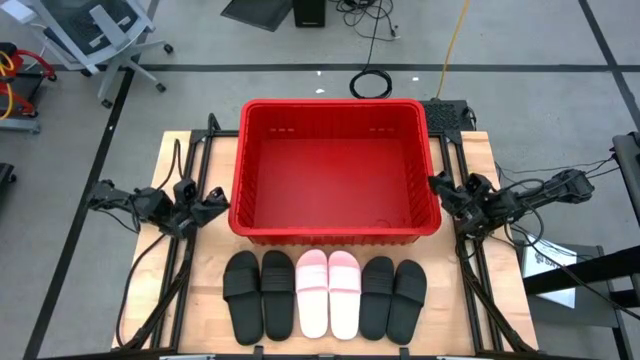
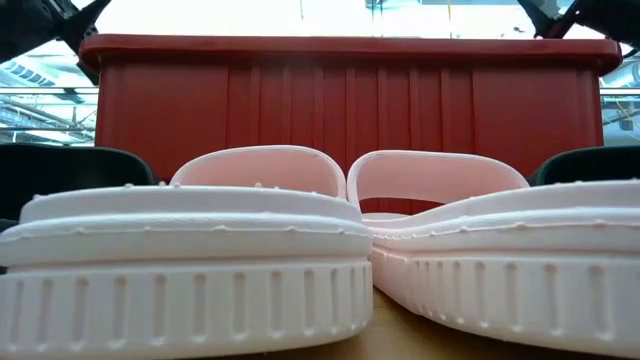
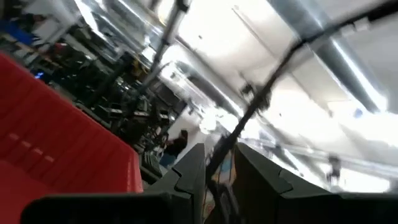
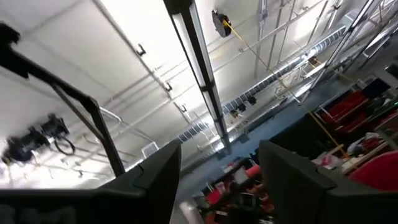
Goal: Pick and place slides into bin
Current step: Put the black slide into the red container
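The red bin [image 1: 335, 104] stands mid-table and is empty; its near wall fills the back of the low view [image 2: 350, 100]. Six slides lie side by side, soles down, along the table's near edge: two black [image 1: 259, 294] at left, two pale pink [image 1: 328, 293] in the middle, two black [image 1: 392, 297] at right. The pink pair fills the low view [image 2: 180, 270]. My left gripper [image 1: 210, 208] is moving in the air beside the bin's left wall, open by a narrow gap and empty. My right gripper [image 1: 440, 190] is moving in the air beside the bin's right wall, open and empty.
Both arms are raised over the table's side strips, with cables trailing off each edge. The wrist views look up at the ceiling; the left one shows the bin's wall [image 3: 56, 155]. Bare wood shows between the bin and the slides [image 1: 330, 246].
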